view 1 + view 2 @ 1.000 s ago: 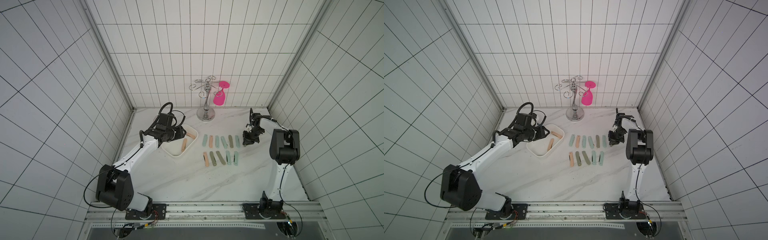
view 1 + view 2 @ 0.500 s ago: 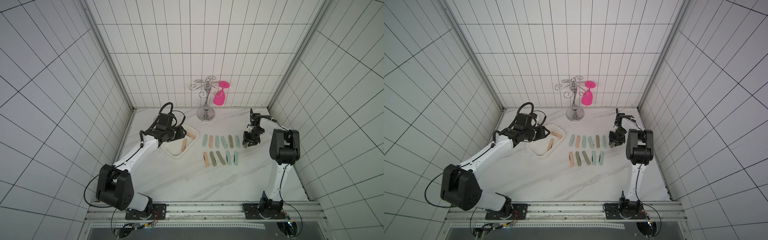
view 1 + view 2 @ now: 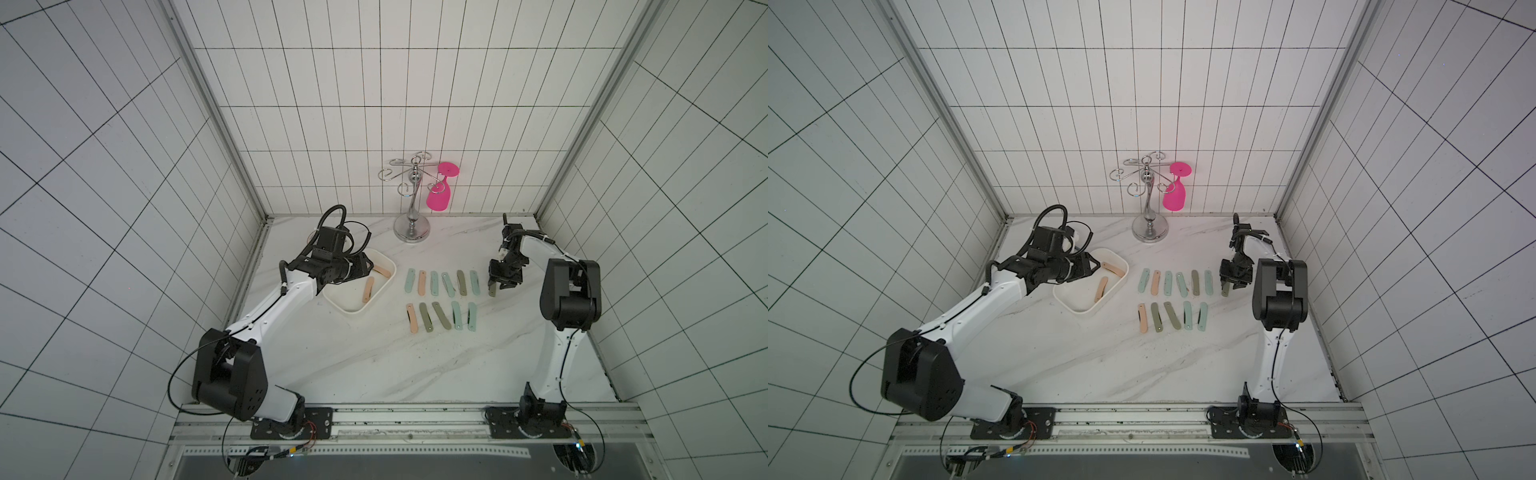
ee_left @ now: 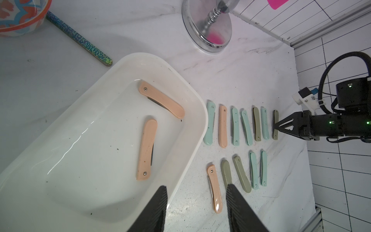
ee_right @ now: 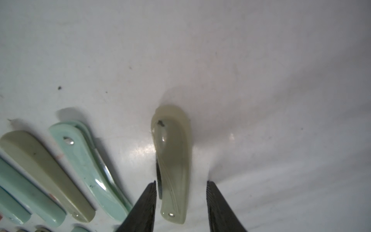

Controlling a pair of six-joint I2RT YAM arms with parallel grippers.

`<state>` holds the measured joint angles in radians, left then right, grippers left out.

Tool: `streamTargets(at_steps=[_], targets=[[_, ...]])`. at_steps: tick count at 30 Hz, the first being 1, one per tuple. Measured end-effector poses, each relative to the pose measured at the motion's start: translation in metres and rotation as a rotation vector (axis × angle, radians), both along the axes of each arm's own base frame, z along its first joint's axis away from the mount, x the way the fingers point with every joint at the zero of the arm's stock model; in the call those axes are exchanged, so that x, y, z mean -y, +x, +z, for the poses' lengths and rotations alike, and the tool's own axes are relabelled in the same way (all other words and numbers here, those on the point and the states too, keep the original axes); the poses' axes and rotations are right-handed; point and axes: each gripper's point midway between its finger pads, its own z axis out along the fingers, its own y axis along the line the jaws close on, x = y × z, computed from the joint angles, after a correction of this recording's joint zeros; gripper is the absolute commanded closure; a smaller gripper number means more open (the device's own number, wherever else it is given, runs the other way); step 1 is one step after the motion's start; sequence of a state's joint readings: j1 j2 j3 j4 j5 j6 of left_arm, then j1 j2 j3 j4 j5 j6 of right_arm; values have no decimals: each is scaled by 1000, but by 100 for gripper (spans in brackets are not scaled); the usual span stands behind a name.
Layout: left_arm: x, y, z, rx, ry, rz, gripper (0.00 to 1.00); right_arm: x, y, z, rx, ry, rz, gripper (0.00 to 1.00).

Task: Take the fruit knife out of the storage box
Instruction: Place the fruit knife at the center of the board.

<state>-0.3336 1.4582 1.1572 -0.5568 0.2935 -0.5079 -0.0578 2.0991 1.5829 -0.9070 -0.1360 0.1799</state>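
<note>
Box [image 4: 180, 80] with two peach knives [image 4: 147, 149], left gripper [image 4: 196, 186] agape above rim, right gripper [image 5: 180, 182] unclenched astride olive knife [image 5: 172, 156], bowl [image 4: 22, 18] cropped.

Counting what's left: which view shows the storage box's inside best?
Left wrist view: the storage box is large there, two peach knives inside. Both top views show it small, partly behind the left gripper; the right wrist view misses it.

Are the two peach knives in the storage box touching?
Apart. Left wrist view shows bare storage box floor between the far peach knife and the near peach knife.
</note>
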Motion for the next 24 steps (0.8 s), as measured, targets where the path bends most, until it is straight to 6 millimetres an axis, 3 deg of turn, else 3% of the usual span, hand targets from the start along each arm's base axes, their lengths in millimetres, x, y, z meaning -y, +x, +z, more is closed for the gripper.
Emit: streamTargets(at_steps=[24], targets=[[0,0,0,0,1,1,49,-6,7,-6,18,-82,88,77]])
